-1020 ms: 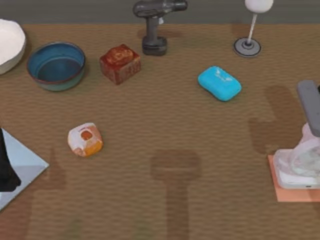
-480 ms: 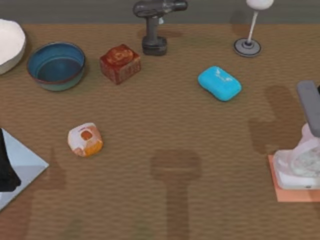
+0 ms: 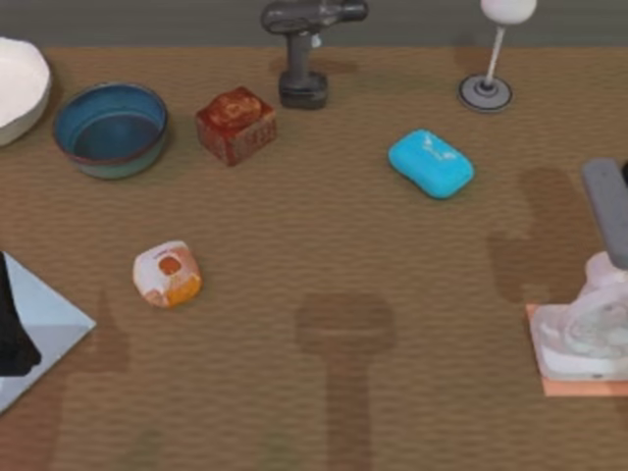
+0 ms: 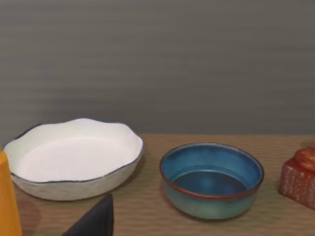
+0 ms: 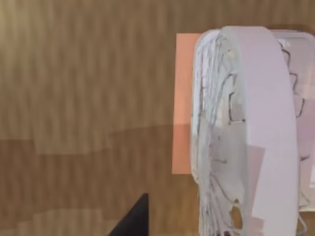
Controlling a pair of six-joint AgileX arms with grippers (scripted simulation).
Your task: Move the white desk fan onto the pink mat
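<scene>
From where I stand the left arm (image 3: 12, 329) sits parked at the table's left edge, over the shiny grey-blue sheet (image 3: 54, 319), far to the left of the blue soap bar (image 3: 430, 163); I cannot tell how its jaws stand, only that its camera looks out at the white dish (image 4: 74, 157) and the blue bowl (image 4: 211, 179).

Left of the soap bar, along the far side, are that bowl, then the red block (image 3: 235, 125), with the grey drill (image 3: 304, 49) between block and soap. Nearer, below and well left of the soap, lies the small orange-and-white packet (image 3: 167, 274). Just beyond the soap and to its right stands the thin ball-topped stand (image 3: 488, 59).

To the right of the soap and nearer, at the table's right edge, the white desk fan (image 3: 589, 329) stands with its base on the pink mat (image 3: 579, 386), which shows as a strip along the base's edges, but the fan looks off-centre on it. The right gripper (image 3: 608, 211) is above the fan's head, probably to keep it upright; whether it pinches the fan or has let go I cannot tell.
</scene>
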